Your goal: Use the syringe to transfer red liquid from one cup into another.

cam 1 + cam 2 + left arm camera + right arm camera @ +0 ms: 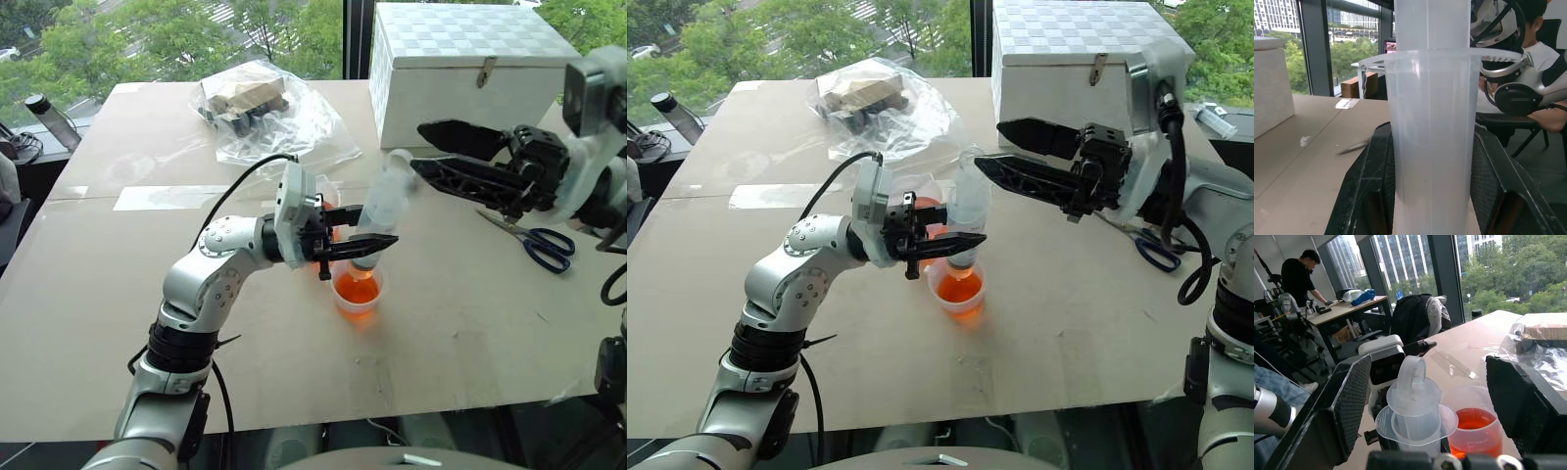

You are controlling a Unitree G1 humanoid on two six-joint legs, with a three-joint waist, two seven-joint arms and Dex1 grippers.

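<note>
Tools: two; the left tool (367,245) gripped the syringe (384,211) round its barrel, the right tool (421,147) hung spread wide, holding nothing, beside the plunger top.
Syringe: one, clear plastic, tilted, tip down over the small cup (357,292).
Cups: two, clear plastic beakers; the small cup held orange-red liquid (356,289); the tall cup (1473,427), also holding orange liquid, stood just behind the left tool.
Other things: one white checkered box (470,69) with a metal latch; one crinkled clear bag (265,108) of dark parts; one pair of blue-handled scissors (534,240).
Surface: a flat tan counter (470,323), matte, with a strip of clear tape.
Room: big windows onto trees; two people at desks in the wrist views.
</note>
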